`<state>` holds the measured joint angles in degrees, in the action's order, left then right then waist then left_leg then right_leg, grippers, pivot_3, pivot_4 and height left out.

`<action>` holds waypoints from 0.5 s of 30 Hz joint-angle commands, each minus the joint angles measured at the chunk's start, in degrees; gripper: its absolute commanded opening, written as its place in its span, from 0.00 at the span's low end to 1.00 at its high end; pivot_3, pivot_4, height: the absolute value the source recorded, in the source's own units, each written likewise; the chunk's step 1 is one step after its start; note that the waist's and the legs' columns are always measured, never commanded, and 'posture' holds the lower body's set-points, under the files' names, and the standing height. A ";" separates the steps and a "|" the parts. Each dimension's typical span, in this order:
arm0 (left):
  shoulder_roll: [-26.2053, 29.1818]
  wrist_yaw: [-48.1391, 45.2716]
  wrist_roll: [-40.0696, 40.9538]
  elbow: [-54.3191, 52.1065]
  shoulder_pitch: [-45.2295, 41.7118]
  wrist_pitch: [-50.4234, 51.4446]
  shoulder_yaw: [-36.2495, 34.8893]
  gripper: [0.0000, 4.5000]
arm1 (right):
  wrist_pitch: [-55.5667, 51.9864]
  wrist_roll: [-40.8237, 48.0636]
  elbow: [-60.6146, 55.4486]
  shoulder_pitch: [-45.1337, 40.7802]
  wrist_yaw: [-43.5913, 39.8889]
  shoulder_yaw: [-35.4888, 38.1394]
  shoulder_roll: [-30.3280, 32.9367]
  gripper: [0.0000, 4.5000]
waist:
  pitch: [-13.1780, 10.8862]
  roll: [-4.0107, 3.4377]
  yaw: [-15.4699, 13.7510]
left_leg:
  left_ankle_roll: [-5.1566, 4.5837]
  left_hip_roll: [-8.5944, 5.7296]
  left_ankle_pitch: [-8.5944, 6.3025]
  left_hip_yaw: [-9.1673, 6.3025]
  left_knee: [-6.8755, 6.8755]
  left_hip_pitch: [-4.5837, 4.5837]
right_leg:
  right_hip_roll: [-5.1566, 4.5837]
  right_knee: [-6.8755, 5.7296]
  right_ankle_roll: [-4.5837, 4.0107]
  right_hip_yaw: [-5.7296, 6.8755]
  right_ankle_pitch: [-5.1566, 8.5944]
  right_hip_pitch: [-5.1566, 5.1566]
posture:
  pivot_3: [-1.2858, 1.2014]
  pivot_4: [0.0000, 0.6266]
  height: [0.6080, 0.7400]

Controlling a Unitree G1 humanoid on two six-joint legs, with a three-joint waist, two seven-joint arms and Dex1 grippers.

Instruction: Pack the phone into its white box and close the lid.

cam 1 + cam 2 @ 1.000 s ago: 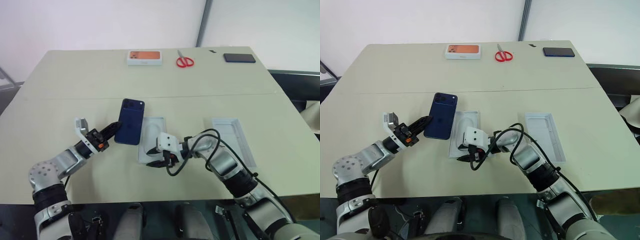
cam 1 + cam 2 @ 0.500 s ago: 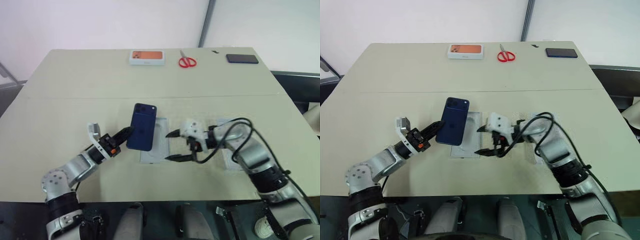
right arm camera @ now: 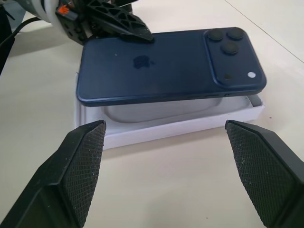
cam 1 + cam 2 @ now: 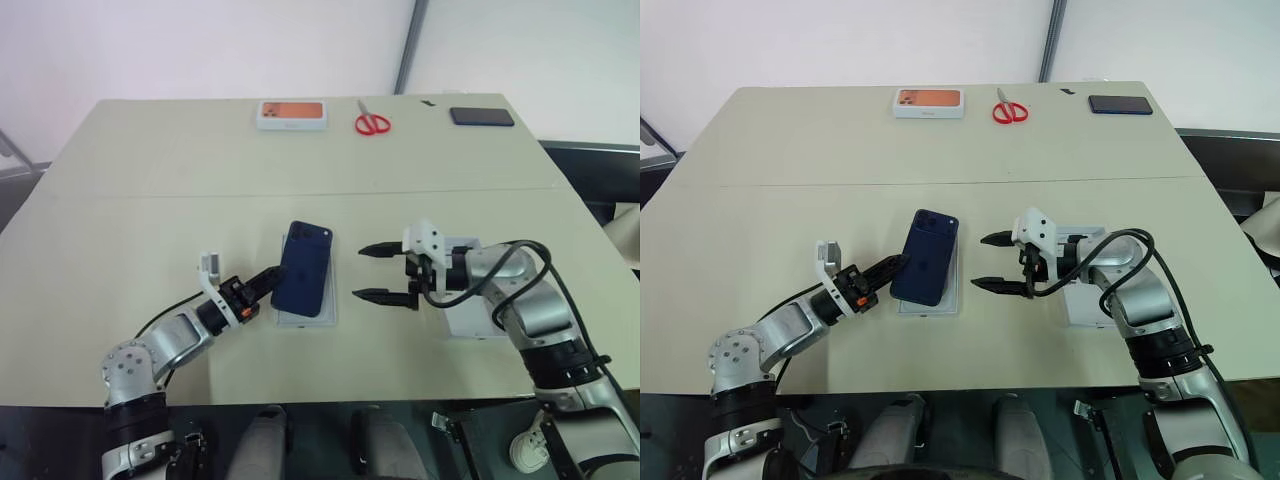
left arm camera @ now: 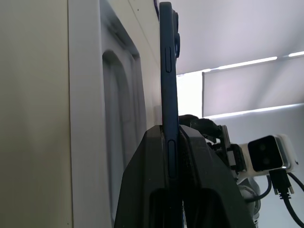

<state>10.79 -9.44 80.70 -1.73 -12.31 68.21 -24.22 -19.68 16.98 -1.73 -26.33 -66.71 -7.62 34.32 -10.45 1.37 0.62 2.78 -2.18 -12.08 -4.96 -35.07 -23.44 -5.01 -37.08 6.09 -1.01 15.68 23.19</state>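
Observation:
The dark blue phone hovers back-up just over the white box, near the middle of the table's front. My left gripper is shut on the phone's left edge, reaching in from the left. In the left wrist view the phone appears edge-on, pinched between the fingers, with a gap to the box. My right gripper stands open just right of the box, empty. The right wrist view looks between its fingertips at the phone. The lid lies inside-up under my right forearm, partly hidden.
Along the far edge lie a white box printed orange, red scissors and a small black slab. The table's front edge runs close below both arms.
My left gripper has carried the phone to the right, over the white box. The right gripper has drawn away from the box to the right, risen and opened wider.

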 commanded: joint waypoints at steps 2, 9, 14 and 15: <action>0.19 2.76 5.47 -4.55 -0.51 -1.62 0.32 0.21 | 2.52 -0.32 0.61 -1.18 0.20 -0.17 -0.54 0.95 | 0.00 0.00 0.01 | 0.00 0.00 0.00 -0.01 0.00 0.00 | -0.01 0.00 0.00 -0.01 0.00 0.00 | 0.52 0.24 1.00; 1.66 5.40 9.17 -6.94 0.87 -3.49 2.08 0.94 | 4.46 -1.16 3.24 -2.13 -0.15 -1.17 -1.01 0.95 | 0.00 0.00 0.03 | 0.00 0.00 0.00 0.00 -0.02 0.00 | 0.00 0.00 0.00 -0.01 0.00 -0.01 | 0.52 0.24 1.00; 4.08 4.32 10.91 -8.12 1.55 -4.39 3.11 0.98 | 4.96 -1.28 4.20 -3.01 0.01 -1.56 -1.44 0.95 | 0.00 0.00 0.01 | 0.00 -0.01 0.00 0.00 -0.02 0.00 | 0.00 0.00 -0.02 -0.01 0.01 -0.01 | 0.52 0.24 1.00; 4.86 3.13 9.59 -8.88 1.49 -5.08 3.33 0.98 | 5.20 -1.49 4.45 -3.18 0.11 -1.69 -1.53 0.95 | 0.00 0.00 0.06 | 0.00 0.00 0.00 0.00 -0.02 0.00 | 0.00 0.00 -0.02 -0.01 0.01 -0.02 | 0.52 0.24 1.00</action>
<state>14.59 -4.61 89.52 -7.46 -10.78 64.25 -21.01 -15.81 15.72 3.00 -27.87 -66.71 -9.66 33.08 -10.45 1.37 0.68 2.78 -2.18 -12.08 -4.96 -35.09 -23.44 -5.00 -37.08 6.07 -1.03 15.69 23.18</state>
